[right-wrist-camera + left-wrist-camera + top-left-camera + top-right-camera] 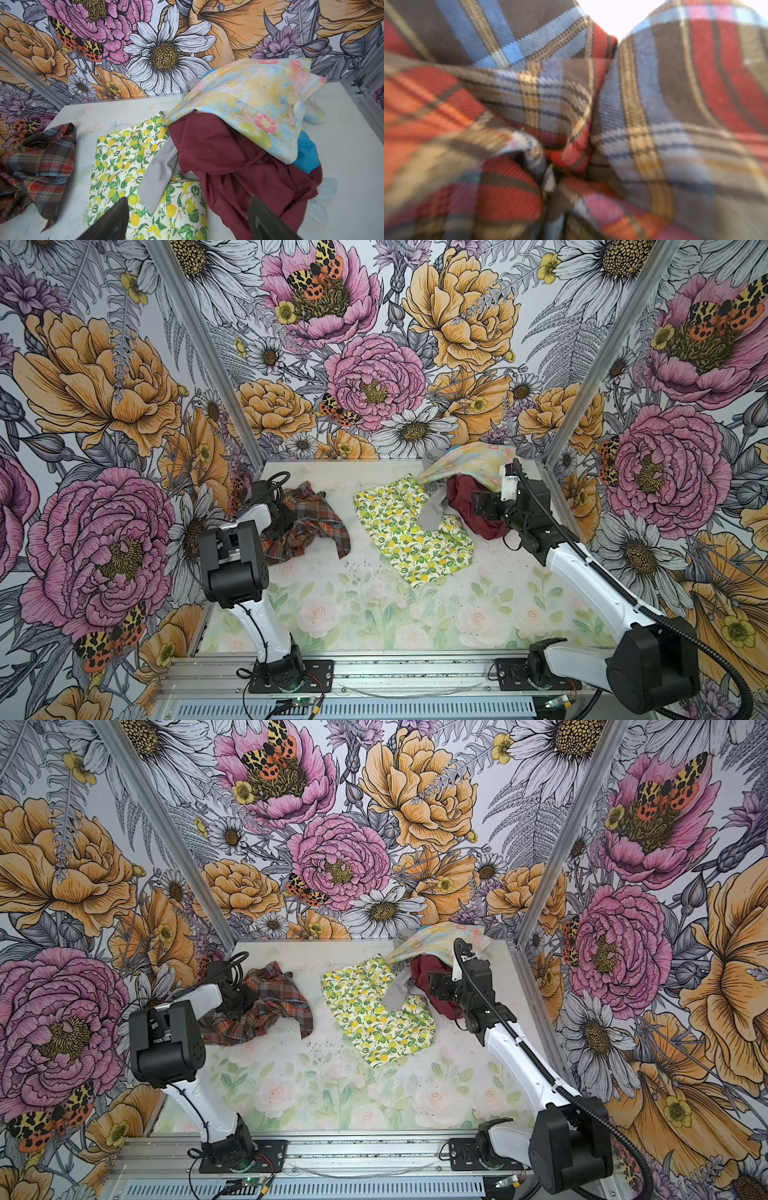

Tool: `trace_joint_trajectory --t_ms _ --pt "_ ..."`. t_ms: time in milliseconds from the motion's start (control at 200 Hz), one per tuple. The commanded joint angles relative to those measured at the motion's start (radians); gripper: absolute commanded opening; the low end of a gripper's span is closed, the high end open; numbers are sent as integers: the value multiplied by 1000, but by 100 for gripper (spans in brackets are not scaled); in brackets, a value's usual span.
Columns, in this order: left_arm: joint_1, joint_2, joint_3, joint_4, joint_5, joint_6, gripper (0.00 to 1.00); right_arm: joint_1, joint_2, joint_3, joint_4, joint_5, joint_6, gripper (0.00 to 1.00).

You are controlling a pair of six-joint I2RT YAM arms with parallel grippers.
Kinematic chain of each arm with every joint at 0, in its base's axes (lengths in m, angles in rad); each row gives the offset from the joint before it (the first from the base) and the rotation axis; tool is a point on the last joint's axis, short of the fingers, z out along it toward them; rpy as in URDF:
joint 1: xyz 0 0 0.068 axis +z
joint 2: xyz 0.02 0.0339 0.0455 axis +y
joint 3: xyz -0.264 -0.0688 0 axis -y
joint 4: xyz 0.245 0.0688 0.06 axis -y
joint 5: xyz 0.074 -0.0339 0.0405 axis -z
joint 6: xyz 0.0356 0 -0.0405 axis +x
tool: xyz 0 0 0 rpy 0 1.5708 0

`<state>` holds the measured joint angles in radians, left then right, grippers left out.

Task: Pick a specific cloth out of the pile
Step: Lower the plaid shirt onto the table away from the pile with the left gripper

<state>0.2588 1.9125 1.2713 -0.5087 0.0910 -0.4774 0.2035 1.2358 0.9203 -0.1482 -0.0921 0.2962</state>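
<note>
The counter [374, 614] carries the pile [465, 493] at its far right, with a lemon cloth [411, 531] spread against it. The plaid shirt [320, 522] lies crumpled at far left, well apart from the pile. The left jaws are pressed together, pinching the shirt. The right jaws are spread by the maroon cloth [239, 166], holding nothing.

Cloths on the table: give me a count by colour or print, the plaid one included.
plaid shirt: 1
lemon-print cloth: 1
pastel floral cloth: 1
maroon cloth: 1
grey cloth: 1
blue cloth: 1, mostly buried
Total: 6 in view
</note>
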Motion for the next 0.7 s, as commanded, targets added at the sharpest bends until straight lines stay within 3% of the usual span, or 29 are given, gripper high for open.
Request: trace_joint_trajectory --t_ms 0,310,485,545,600,695 --pt "8 98 88 -51 -2 -44 0 4 10 3 7 -21 -26 91" --pt "19 283 312 -89 -4 -92 0 7 23 8 7 -4 -47 92" --pt "20 318 369 -101 0 -88 0 6 36 29 7 -4 -43 92" --pt "15 296 362 -101 -4 -68 12 6 35 32 7 -6 -39 92" --pt "5 261 349 -99 -27 -44 30 7 34 34 7 -5 -34 92" --pt "-14 196 337 -99 -70 6 42 6 32 37 7 -10 -22 92"
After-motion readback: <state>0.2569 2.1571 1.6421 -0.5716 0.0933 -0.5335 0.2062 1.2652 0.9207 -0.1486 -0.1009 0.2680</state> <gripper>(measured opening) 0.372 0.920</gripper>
